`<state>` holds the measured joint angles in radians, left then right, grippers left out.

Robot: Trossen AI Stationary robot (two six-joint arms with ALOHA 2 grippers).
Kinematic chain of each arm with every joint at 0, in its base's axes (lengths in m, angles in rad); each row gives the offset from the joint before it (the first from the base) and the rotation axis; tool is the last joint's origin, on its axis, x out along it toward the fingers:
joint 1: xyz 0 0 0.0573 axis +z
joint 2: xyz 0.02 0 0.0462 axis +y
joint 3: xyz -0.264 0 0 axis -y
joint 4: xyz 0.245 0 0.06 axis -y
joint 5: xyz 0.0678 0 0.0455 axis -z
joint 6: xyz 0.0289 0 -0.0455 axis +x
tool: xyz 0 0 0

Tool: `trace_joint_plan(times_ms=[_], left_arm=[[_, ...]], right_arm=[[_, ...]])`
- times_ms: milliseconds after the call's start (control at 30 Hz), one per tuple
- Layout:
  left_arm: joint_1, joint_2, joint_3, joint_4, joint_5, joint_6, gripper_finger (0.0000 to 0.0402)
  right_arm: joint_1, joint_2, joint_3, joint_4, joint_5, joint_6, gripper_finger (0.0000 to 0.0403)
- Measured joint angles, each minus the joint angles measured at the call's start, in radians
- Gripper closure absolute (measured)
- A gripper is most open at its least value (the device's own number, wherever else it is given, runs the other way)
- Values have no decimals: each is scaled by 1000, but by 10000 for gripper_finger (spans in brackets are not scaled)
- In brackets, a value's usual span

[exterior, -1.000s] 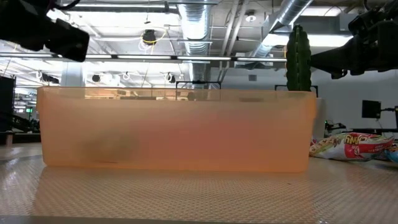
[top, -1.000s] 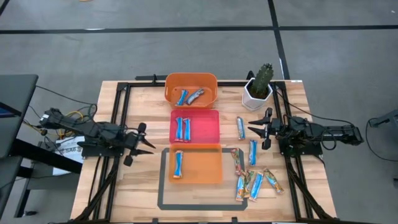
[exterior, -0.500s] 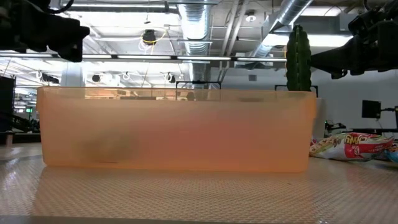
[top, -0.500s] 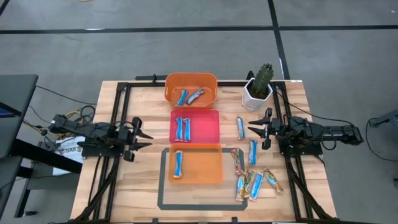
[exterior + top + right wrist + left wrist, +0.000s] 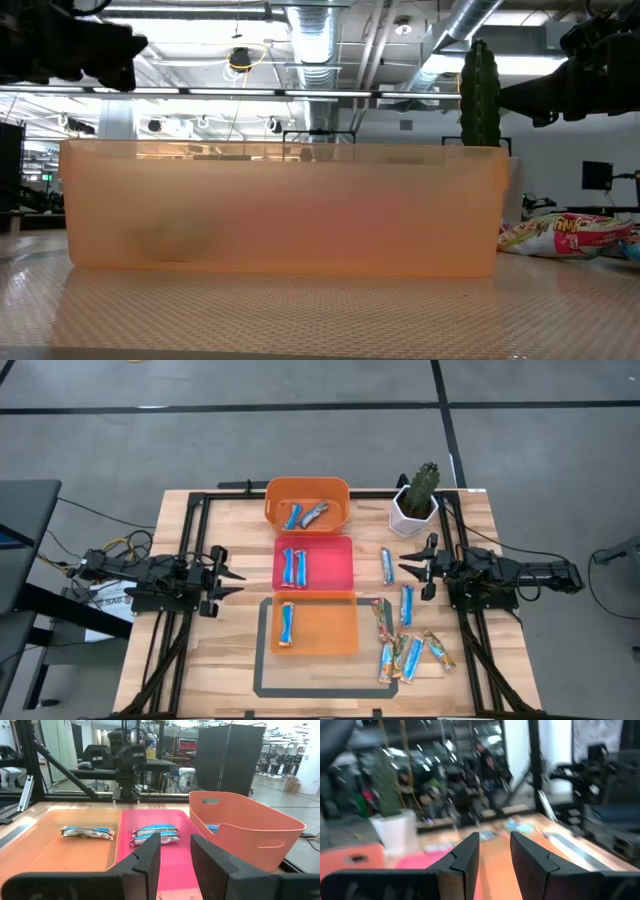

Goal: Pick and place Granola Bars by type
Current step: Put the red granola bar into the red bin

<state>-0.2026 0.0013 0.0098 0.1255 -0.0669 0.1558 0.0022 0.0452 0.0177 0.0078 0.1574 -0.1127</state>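
Several granola bars lie loose on the wood at the right: blue ones [image 5: 386,565] [image 5: 407,604] and multicoloured ones [image 5: 381,617] [image 5: 438,650]. Two blue bars [image 5: 293,567] lie in the pink tray [image 5: 340,550]. One blue bar [image 5: 286,623] lies in the flat orange tray [image 5: 330,630]. Two bars [image 5: 305,515] lie in the deep orange bin [image 5: 307,488]. My left gripper [image 5: 236,575] hovers open and level at the table's left, pointing at the trays, with nothing between its fingers [image 5: 495,842]. My right gripper [image 5: 405,568] hovers open at the right, also empty [image 5: 175,842].
A potted cactus [image 5: 416,498] stands at the far right corner, close to my right arm. A dark taped rectangle [image 5: 262,685] frames the flat orange tray. Bare wood lies between my left gripper and the trays and along the near edge.
My left gripper has tipped up from a downward slant to about level, swung a little toward the far edge and risen slightly. Its finger gap is unchanged. No bar or tray has moved.
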Motion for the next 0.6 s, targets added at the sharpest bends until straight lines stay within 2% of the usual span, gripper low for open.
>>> trace_joint_plan(times_ms=[167,333,600], left_arm=[[1,2,0,-86,105,-52,297],[2,3,-1,-88,38,-109,297],[2,3,-2,-89,47,-115,297]], right_arm=[[0,0,0,0,0,0,301],[0,0,0,0,0,0,301],[0,0,0,0,0,0,301]])
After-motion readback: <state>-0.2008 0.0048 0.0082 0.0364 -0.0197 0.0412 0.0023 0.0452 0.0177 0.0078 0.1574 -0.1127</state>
